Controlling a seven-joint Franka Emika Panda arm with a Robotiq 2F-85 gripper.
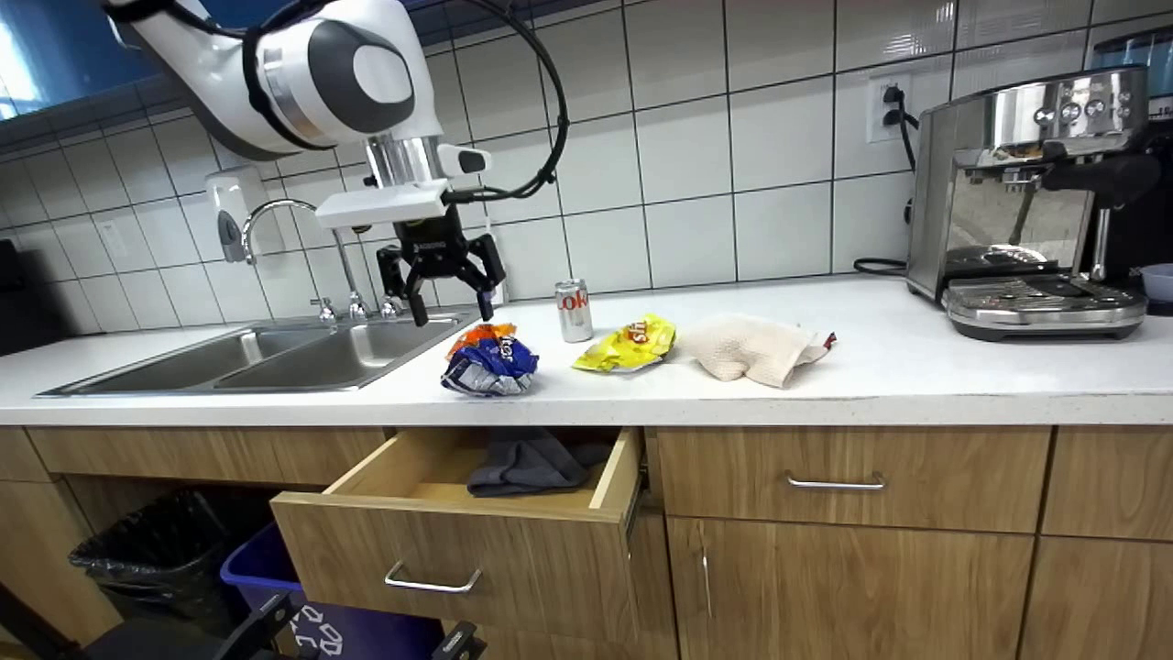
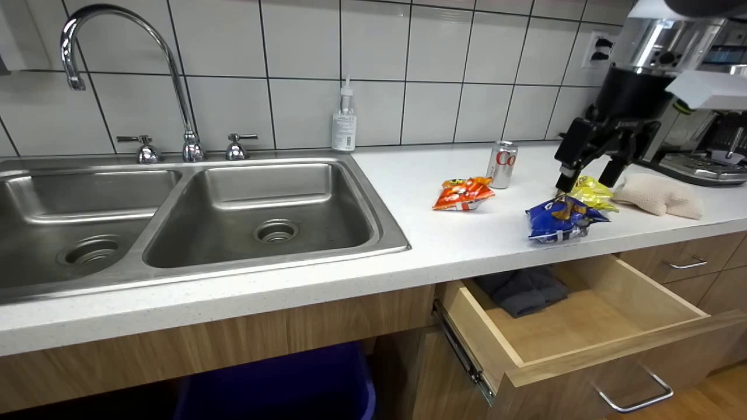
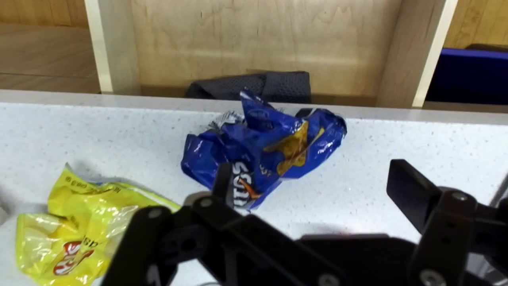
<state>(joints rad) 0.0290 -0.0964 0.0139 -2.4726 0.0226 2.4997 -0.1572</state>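
1. Crumpled blue foil snack bag [image 3: 262,151], white-lettered, with gold-brown print. Lay on the white speckled countertop [image 2: 455,230], near its front edge; middle of the wrist view.

2. Black two-fingered gripper [image 3: 313,174], fitted to the white-and-grey robot arm [image 1: 302,82], sole arm and therefore the nearer. Fingers stood wide apart; nothing was held.

3. Relation of the two: in the wrist view the bag lay up and left of the midpoint between the fingertips, its lower part overlapped by the finger at frame left. Long axis ran left to right, rising toward the right end, roughly along the finger-to-finger line. In an exterior view a gap showed between the gripper and the blue bag [image 1: 495,367], which lay down and to the right.

4. Pale wooden drawer [image 2: 583,326], pulled out; upper middle of the wrist view. Contained a folded dark-grey cloth [image 3: 274,83].

5. Dark-blue plastic bin [image 1: 394,637] and black-bag-lined bin [image 1: 147,559], lower left of an exterior view. Contents not discernible.

6. Double-basin stainless-steel sink [image 2: 157,224], left half of both exterior views.

7. Neighbouring goods: yellow foil snack bag [image 3: 95,226], lower left of the wrist view; orange foil snack bag [image 2: 464,194] beside a silver drinks can with red lettering [image 2: 502,166]; beige cloth [image 1: 751,346], right of centre.
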